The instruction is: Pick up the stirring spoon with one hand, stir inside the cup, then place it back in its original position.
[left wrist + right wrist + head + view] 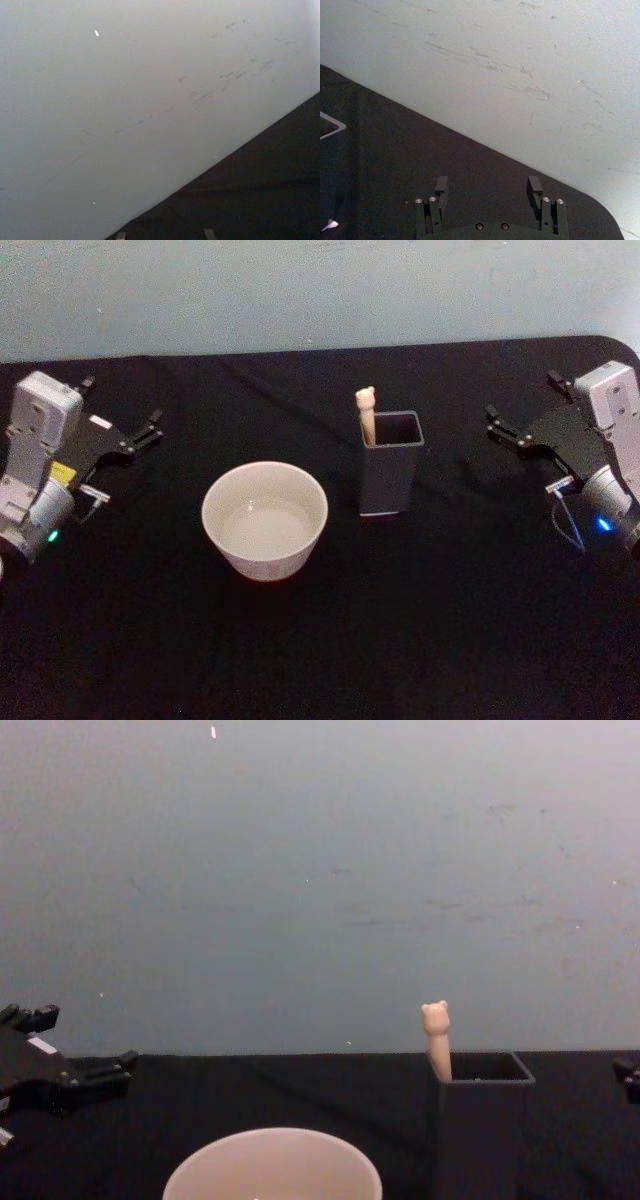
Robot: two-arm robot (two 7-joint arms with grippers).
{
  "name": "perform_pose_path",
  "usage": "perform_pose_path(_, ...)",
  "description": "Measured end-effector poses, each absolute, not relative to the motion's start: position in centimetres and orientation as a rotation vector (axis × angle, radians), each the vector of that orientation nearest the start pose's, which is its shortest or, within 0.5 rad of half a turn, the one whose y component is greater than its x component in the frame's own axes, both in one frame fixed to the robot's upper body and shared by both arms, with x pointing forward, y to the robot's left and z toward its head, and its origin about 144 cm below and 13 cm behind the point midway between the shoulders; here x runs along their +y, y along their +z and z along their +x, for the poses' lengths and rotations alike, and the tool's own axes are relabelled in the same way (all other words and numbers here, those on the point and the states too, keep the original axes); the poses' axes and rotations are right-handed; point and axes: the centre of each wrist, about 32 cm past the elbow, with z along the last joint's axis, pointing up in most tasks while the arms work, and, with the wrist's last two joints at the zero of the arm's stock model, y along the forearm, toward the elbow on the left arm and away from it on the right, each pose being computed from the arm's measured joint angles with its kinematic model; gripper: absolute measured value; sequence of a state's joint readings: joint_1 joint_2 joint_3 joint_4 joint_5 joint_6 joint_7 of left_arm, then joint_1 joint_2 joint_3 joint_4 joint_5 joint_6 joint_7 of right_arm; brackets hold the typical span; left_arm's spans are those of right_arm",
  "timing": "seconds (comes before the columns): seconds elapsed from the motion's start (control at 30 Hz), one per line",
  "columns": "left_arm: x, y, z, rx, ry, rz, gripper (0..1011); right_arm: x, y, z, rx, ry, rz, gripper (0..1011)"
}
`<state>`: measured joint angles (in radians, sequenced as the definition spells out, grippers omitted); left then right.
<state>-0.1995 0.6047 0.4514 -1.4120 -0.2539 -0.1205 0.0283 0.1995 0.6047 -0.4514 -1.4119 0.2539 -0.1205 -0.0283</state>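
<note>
Since the stirring spoon (pixel 366 412) looks light, stiff and thin, I'd pinch its beige handle above the holder (pixel 388 478); left gripper (pixel 150 428) and right gripper (pixel 498 426) sit parted, empty.

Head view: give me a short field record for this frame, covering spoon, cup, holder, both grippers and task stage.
stirring spoon: standing in the holder at its rear left corner, beige bear-topped handle sticking out, bowl hidden
holder: dark grey, square mouth, right of the cup, apart from it
cup: pale, round, mid-table, no spoon in it
left gripper: open, empty, far left of the table
right gripper: open, empty, far right of the table
task stage: spoon not yet picked up
</note>
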Motion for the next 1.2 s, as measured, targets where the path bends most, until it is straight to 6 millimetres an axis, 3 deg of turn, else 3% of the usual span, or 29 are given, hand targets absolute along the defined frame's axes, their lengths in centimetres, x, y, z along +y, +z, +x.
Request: perform_pose_path(1.2, 30.97, 113.98, 48.86, -0.285, 1.248, 0.304, 1001, -30.97, 113.98, 48.86, -0.285, -1.248, -0.305, 1002)
